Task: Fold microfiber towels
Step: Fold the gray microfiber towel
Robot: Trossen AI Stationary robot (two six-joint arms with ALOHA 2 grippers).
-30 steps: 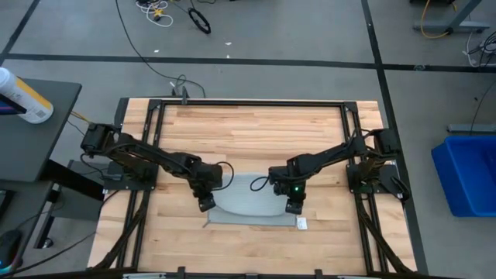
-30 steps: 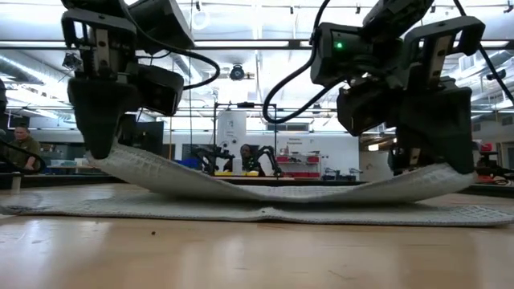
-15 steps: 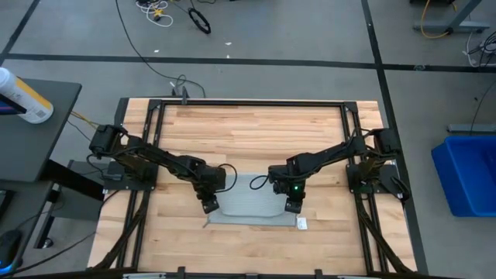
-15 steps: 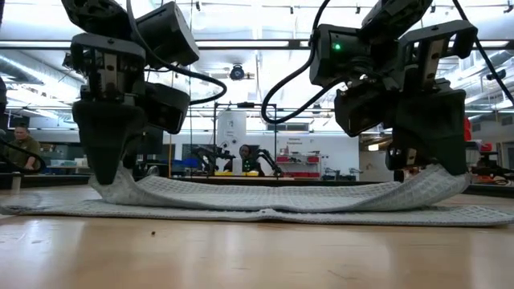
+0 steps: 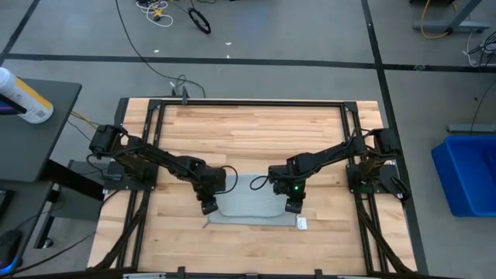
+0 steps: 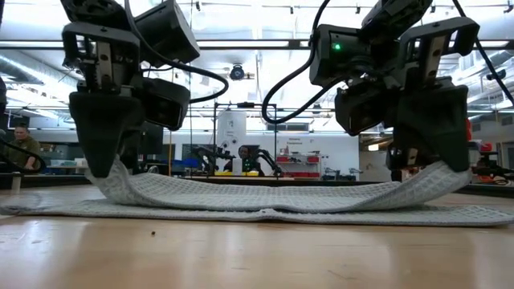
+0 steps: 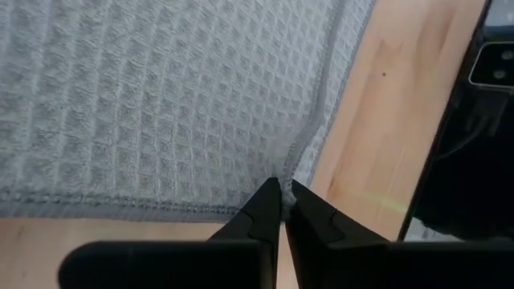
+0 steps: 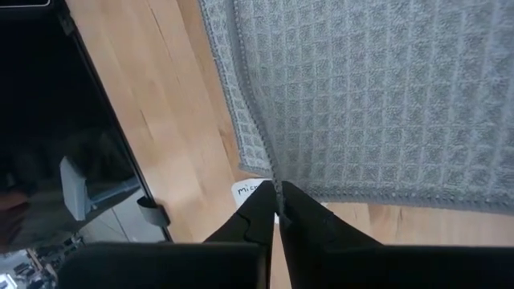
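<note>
Holding the towel (image 5: 246, 203) folded, I note left gripper (image 7: 283, 193) and right gripper (image 8: 277, 197) each pinching a corner; its long axis spans between them; both equally near.

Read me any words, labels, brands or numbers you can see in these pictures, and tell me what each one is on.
"mic": start of dark print on the white tag by the towel corner; the rest is hidden behind the right end effector.
The same tag in the high view: too small to read.
Bottle on the side table: label too blurred to read.
</note>
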